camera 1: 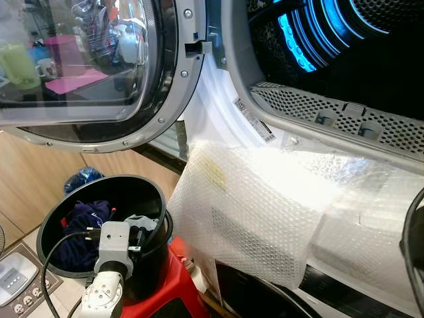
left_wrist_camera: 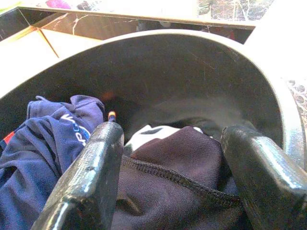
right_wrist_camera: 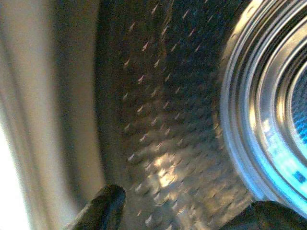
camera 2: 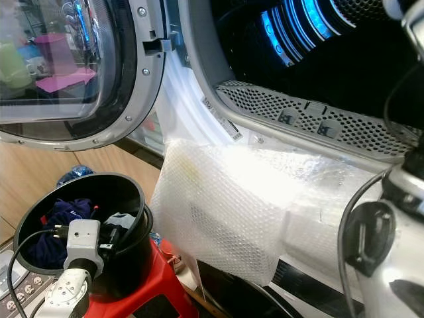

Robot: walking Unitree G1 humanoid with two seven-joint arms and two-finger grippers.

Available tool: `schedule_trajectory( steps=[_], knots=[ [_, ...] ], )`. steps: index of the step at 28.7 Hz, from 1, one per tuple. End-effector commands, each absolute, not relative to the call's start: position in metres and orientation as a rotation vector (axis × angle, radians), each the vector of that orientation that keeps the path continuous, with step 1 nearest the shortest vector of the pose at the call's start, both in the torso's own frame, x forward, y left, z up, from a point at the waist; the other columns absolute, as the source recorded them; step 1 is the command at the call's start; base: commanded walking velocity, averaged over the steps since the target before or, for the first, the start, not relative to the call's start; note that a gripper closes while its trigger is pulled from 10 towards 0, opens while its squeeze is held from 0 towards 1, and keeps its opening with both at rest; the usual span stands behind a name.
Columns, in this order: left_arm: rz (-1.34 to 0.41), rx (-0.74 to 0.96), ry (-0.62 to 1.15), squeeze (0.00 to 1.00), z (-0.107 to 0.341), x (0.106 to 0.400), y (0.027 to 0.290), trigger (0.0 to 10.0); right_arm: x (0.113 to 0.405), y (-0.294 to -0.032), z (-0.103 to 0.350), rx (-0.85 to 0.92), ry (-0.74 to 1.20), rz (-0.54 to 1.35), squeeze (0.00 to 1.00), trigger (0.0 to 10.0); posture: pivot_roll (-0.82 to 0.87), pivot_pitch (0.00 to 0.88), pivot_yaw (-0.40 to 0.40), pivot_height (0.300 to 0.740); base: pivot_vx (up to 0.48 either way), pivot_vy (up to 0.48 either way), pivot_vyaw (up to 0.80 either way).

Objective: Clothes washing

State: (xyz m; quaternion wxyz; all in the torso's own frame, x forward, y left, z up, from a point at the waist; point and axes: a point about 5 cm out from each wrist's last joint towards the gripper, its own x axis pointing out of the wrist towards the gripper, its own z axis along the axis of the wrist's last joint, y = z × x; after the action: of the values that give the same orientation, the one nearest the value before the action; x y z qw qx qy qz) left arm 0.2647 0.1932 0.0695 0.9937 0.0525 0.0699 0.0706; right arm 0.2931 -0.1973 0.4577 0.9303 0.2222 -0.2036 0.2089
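Currently the left gripper (left_wrist_camera: 168, 182) reaches down into a round black bucket (camera 1: 142, 189) that stands on a red stool (camera 1: 179, 281) at the near left, below the machine's open door (camera 1: 93, 66). Its two black fingers (left_wrist_camera: 86, 182) are spread apart, one on each side of a dark maroon garment (left_wrist_camera: 187, 158) with a stitched hem, not yet closed on it. A navy blue garment (left_wrist_camera: 48, 139) with white lettering lies crumpled just beside it, and a patch of white cloth (left_wrist_camera: 148, 134) peeks out behind.

The right gripper (right_wrist_camera: 182, 211) is inside the drum (right_wrist_camera: 163, 120) at the far right, fingers parted and holding nothing.

To do this step well, I judge the left fingers should sink a little deeper and pinch a thick fold of the maroon fabric, not the thin hem, so the piece lifts free without dragging the navy one along.

The clothes look soft, limp and matte. The bucket wall is smooth, dull plastic. The drum is shiny metal with a raised dimpled pattern, lit blue inside. Bubble wrap (camera 1: 265, 205), translucent and crinkled, drapes over the machine's front below the opening. The door is a domed glass porthole in a grey ring.
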Motion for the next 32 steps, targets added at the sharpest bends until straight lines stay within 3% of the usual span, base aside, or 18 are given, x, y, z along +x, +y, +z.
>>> schedule_trajectory(
  steps=[1, 14, 16, 17, 19, 24, 30, 32],
  knots=[
    [0.139, 0.115, 0.199, 0.0, 0.058, 0.258, 0.193, 10.0, 0.282, -0.19, 0.455, 0.445, -0.413, 0.479, 0.0, 10.0, -0.13, 0.077, 0.024, 0.74, 0.0, 0.0, 0.0],
    [0.139, 0.119, 0.199, 0.0, 0.058, 0.258, 0.194, 10.0, 0.244, -0.164, 0.375, 0.219, -0.282, 0.773, 0.0, 10.0, -0.13, 0.079, 0.024, 0.74, 0.0, 0.0, 0.0],
    [0.139, 0.12, 0.198, 0.0, 0.059, 0.258, 0.195, 10.0, 0.239, -0.16, 0.37, 0.223, -0.29, 0.824, 0.0, 10.0, -0.13, 0.079, 0.024, 0.74, 0.0, 0.0, 0.0],
    [0.141, 0.122, 0.195, 0.0, 0.059, 0.258, 0.195, 10.0, 0.22, -0.151, 0.357, 0.24, -0.311, 0.997, 0.0, 10.0, -0.12, 0.078, 0.023, 0.74, 0.0, 0.0, 0.0],
    [0.143, 0.124, 0.193, 0.0, 0.06, 0.259, 0.196, 10.0, 0.205, -0.146, 0.347, 0.265, -0.32, 1.114, 0.0, 10.0, -0.12, 0.079, 0.024, 0.74, 0.0, 0.0, 0.0],
    [0.146, 0.123, 0.191, 0.0, 0.06, 0.259, 0.196, 10.0, 0.189, -0.144, 0.325, 0.361, -0.344, 1.243, 0.0, 10.0, -0.12, 0.077, 0.023, 0.74, 0.0, 0.0, 0.0],
    [0.146, 0.127, 0.186, 0.0, 0.062, 0.26, 0.197, 10.0, 0.189, -0.132, 0.245, 0.325, -0.012, 1.215, 0.0, 10.0, -0.11, 0.079, 0.022, 0.74, 0.0, 0.0, 0.0],
    [0.148, 0.13, 0.182, 0.0, 0.063, 0.259, 0.197, 10.0, 0.195, -0.139, 0.187, 0.291, 0.203, 1.099, 0.0, 10.0, -0.1, 0.083, 0.016, 0.74, 0.0, 0.0, 0.0]
  ],
)
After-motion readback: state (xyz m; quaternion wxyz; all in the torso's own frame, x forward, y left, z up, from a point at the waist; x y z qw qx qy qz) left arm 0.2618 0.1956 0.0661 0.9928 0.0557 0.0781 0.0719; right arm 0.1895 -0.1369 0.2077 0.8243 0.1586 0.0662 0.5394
